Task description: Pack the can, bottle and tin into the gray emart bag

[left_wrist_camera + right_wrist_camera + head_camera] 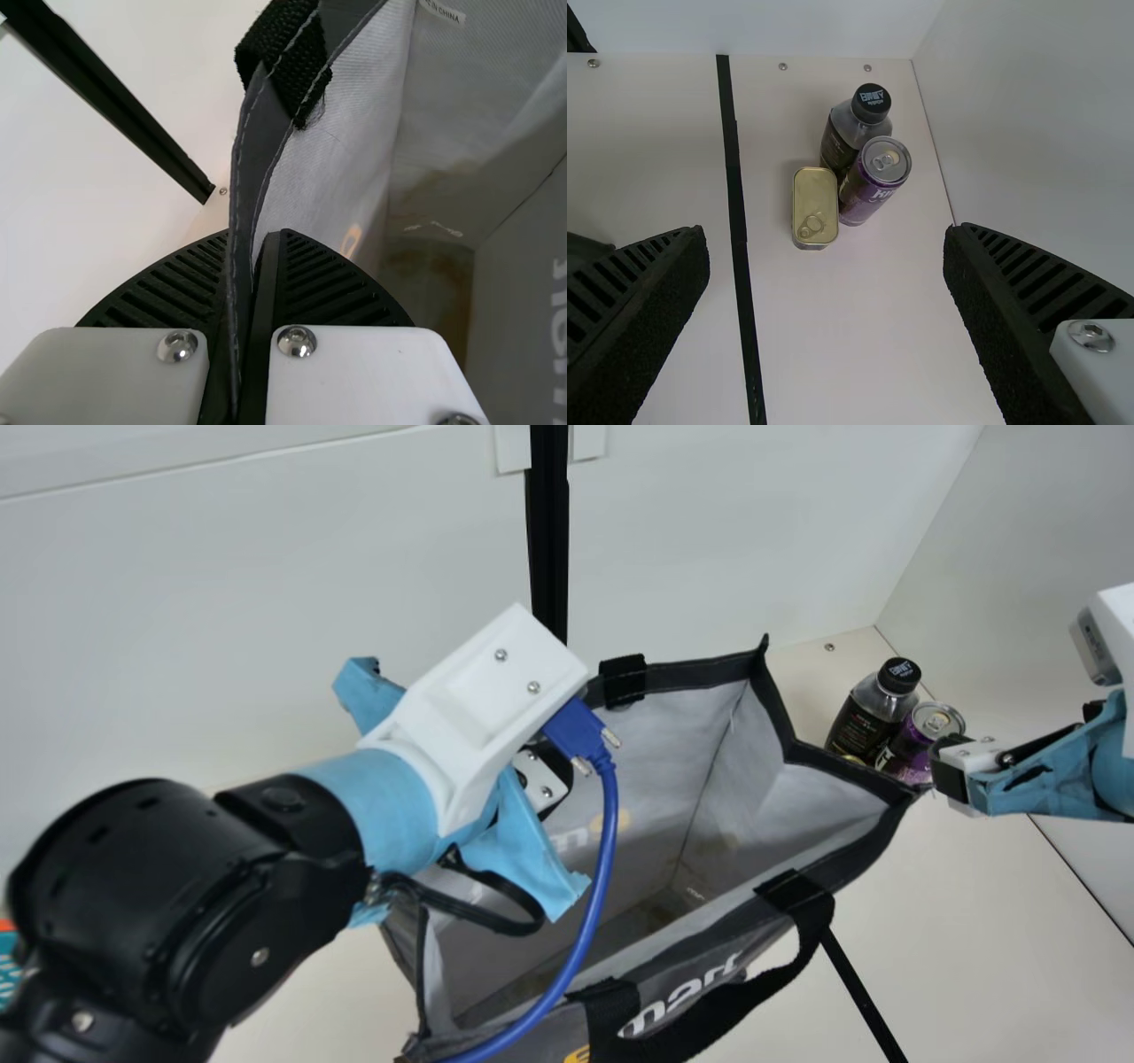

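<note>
Evidently the packing proper has not begun. At left, the left gripper [257, 237] is closed on the rim of the gray emart bag [664, 762], whose mouth gapes wide, so the bag looks ready to receive things. Right of it, all three goods sit outside on the table [842, 336]: the tin [815, 208] lying flat, the bottle [864, 722] and the can [921, 735] upright just beside it. Farthest right, the right gripper [952, 771] is open and empty near them. Three pick-and-drop transfers remain, I judge.
</note>
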